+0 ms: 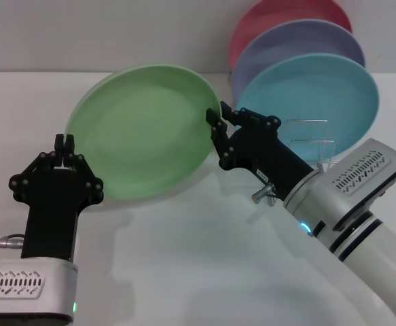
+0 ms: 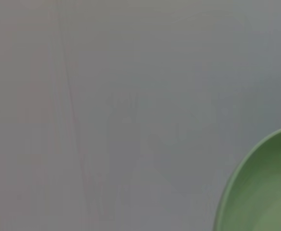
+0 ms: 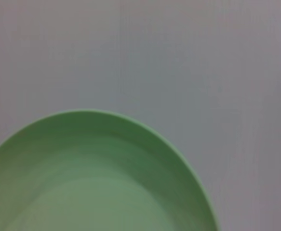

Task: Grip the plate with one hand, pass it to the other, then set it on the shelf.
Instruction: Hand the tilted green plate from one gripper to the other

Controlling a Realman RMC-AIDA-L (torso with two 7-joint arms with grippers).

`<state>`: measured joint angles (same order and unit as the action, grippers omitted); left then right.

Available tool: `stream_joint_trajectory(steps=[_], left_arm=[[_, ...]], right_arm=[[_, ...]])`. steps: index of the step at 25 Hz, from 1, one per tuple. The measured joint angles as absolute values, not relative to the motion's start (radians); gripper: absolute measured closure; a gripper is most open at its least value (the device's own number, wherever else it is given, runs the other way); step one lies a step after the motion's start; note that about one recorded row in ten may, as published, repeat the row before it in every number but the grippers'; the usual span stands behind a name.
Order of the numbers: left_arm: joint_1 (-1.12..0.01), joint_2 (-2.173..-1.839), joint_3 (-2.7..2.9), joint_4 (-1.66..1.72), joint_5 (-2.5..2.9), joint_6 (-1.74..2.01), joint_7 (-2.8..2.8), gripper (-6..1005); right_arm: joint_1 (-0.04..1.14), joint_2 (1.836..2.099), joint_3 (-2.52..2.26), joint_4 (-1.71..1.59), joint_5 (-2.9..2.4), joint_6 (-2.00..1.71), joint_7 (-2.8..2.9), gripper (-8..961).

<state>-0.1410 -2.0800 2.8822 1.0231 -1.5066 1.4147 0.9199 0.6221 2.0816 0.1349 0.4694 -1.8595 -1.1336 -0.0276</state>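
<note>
While I watch from the head camera:
Right gripper: clamped on the right rim of the plate, which it holds tilted above the table.
Left gripper: fingers closed on the plate's left rim, holding it too.
Shelf: behind my right arm, partly blocked by it.
Around: turquoise plate, lavender plate and pink plate stand in the shelf.
</note>
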Motion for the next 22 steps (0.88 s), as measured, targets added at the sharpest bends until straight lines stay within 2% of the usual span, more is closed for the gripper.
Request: stream_joint_trajectory(steps=[2, 22], left_arm=[[-0.141, -2.080, 2.882, 1.023, -1.506, 1.415, 0.919, 902], [-0.141, -2.080, 2.882, 1.023, -1.506, 1.404, 0.917, 894]], right_arm=[[0.623, 2.082, 0.135, 0.469, -1.867, -1.133, -0.028, 791], [0.623, 2.082, 0.142, 0.459, -1.873, -1.134, -0.028, 806]])
